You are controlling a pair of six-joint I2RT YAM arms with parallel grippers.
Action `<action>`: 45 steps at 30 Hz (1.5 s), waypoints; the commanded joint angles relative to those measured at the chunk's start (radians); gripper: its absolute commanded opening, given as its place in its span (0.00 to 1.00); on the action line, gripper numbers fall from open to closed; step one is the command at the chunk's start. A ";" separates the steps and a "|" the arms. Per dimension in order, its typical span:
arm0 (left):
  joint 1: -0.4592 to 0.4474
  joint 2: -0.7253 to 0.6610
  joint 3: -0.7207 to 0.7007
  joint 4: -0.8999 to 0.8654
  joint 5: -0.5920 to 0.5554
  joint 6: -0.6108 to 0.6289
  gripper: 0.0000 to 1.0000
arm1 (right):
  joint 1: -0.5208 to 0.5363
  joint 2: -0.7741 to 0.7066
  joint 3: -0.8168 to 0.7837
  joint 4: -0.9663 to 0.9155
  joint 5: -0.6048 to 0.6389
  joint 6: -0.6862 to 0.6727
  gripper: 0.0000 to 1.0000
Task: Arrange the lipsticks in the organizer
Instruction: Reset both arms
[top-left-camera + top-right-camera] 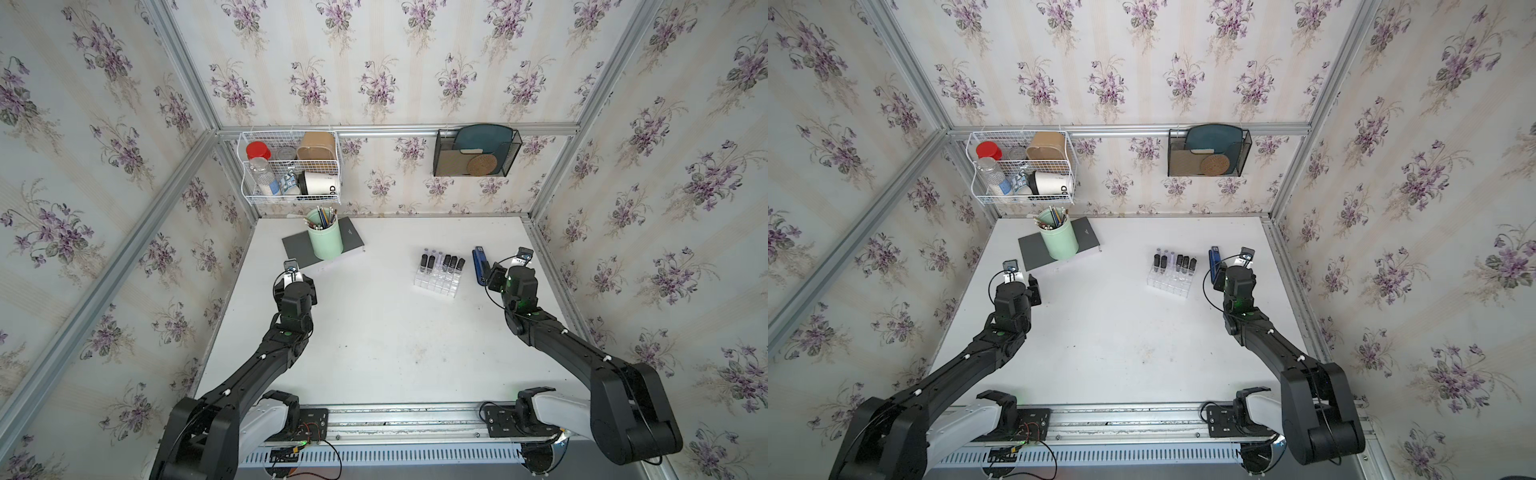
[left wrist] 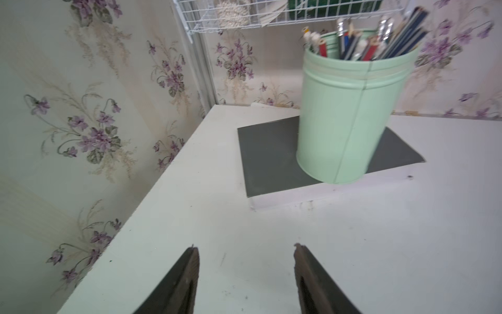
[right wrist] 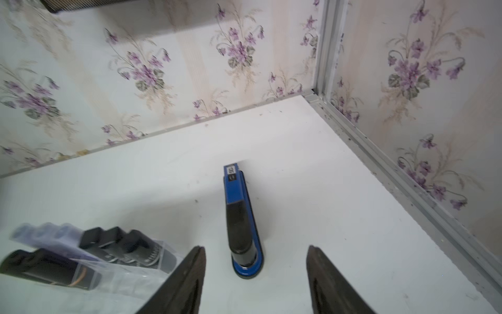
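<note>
Both top views: organizer [image 1: 436,286] sits on right half of table [image 1: 374,332], just beside blue stapler [image 1: 478,266]. Lipsticks [image 1: 447,262] stand in its far cells. You count five black and three lilac, eight in all, none loose. Placing step looks done. Your next move is likely to pull arms clear without bumping organizer.

Left wrist: left gripper [image 2: 245,252] has jaws apart, empty, over bare table near one pen cup [image 2: 353,117].

Right wrist: right gripper [image 3: 255,248] has jaws apart, empty, above stapler, with organizer just beside.

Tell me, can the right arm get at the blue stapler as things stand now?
Probably yes. The right gripper is open, and the blue stapler lies just before its jaws with nothing between them. The organizer stands apart, beside the stapler.
</note>
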 commanded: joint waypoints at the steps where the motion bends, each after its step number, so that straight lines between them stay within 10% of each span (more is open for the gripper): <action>1: 0.059 0.081 -0.069 0.318 0.022 0.056 0.59 | -0.004 0.047 -0.063 0.181 0.070 -0.115 0.67; 8: 0.121 0.292 -0.042 0.446 0.267 0.099 0.60 | -0.087 0.082 -0.206 0.544 -0.030 -0.141 0.67; 21: 0.128 0.463 -0.080 0.653 0.278 0.093 0.60 | -0.148 0.303 -0.386 1.096 -0.235 -0.146 0.69; 27: 0.155 0.458 -0.011 0.511 0.294 0.061 0.82 | -0.149 0.289 -0.324 0.959 -0.332 -0.176 0.73; 34: 0.185 0.452 -0.016 0.508 0.324 0.036 0.83 | -0.161 0.295 -0.272 0.869 -0.340 -0.163 0.81; 36: 0.186 0.449 -0.017 0.508 0.325 0.035 0.83 | -0.160 0.293 -0.272 0.869 -0.340 -0.163 0.99; 45: 0.184 0.449 -0.018 0.509 0.332 0.040 0.83 | -0.160 0.290 -0.300 0.910 -0.264 -0.136 1.00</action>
